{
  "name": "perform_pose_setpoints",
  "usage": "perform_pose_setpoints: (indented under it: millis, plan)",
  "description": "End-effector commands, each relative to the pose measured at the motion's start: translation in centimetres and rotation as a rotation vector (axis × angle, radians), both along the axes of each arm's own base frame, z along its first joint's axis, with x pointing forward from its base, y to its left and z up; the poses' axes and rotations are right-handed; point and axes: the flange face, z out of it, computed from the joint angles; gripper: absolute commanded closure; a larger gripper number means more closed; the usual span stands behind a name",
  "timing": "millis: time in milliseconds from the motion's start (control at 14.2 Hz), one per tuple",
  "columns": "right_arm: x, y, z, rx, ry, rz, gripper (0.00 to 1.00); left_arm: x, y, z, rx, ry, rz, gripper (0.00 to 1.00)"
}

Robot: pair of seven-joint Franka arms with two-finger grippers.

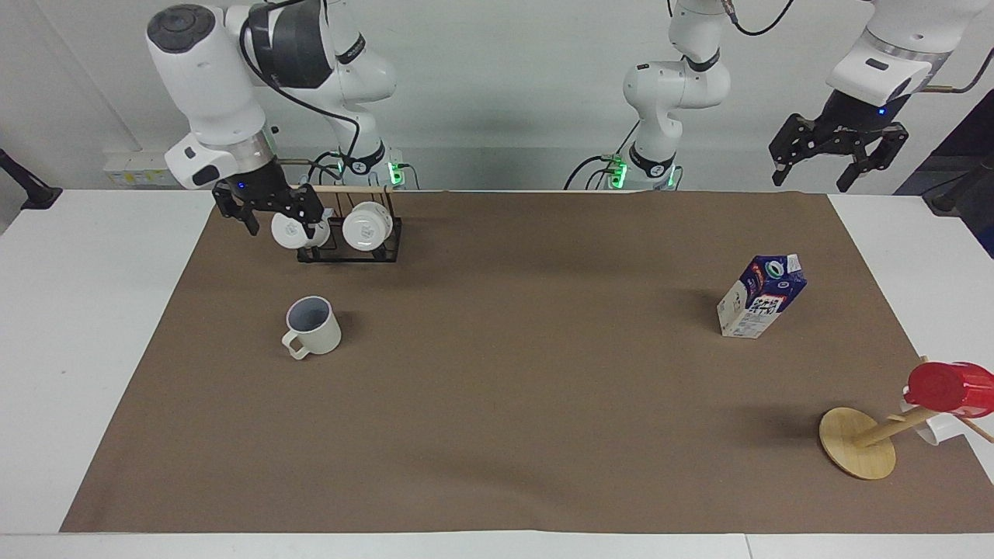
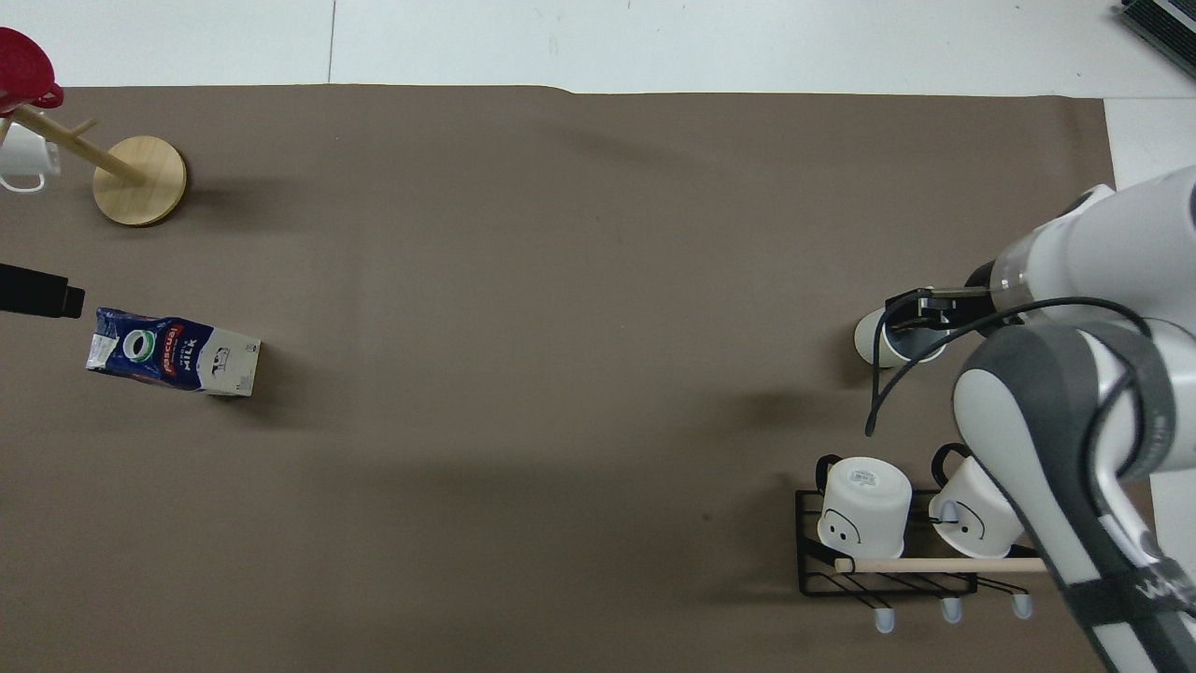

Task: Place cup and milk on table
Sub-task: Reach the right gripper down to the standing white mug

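Both jaws spread wide and empty: right gripper (image 1: 268, 218) above the cup (image 1: 312, 326), left gripper (image 1: 838, 161) waiting aloft.

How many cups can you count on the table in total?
5: the cream cup on the brown sheet, two white cups on the black rack, a red cup and a partly hidden white cup on the wooden stand.

A plain pale grey-white wall (image 1: 505, 93) is seen along the robots' end of the room. A white socket strip (image 1: 144, 175) is mounted low on it toward the right arm's end. The white surface (image 1: 85, 326) is covered over most of its width by a brown paper-like sheet (image 1: 505, 404), with white margins left bare at both ends. Soft, diffuse shadows are cast on the sheet by even lighting from above.
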Motion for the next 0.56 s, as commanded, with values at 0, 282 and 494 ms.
perform_pose_setpoints:
  millis: [0, 282, 494]
  plan:
    - [-0.5, -0.1, -2.4, -0.003, -0.021, -0.012, 0.00, -0.3, 0.3, 0.2, -0.001, -0.015, -0.003, 0.00]
    - [-0.1, 0.1, -7.1, -0.013, -0.002, 0.067, 0.00, -0.3, 0.3, 0.2, -0.001, -0.015, -0.003, 0.00]
    - [-0.3, 0.0, -8.6, -0.014, 0.003, 0.104, 0.00, -0.2, 0.3, 0.1, -0.001, -0.012, -0.001, 0.00]
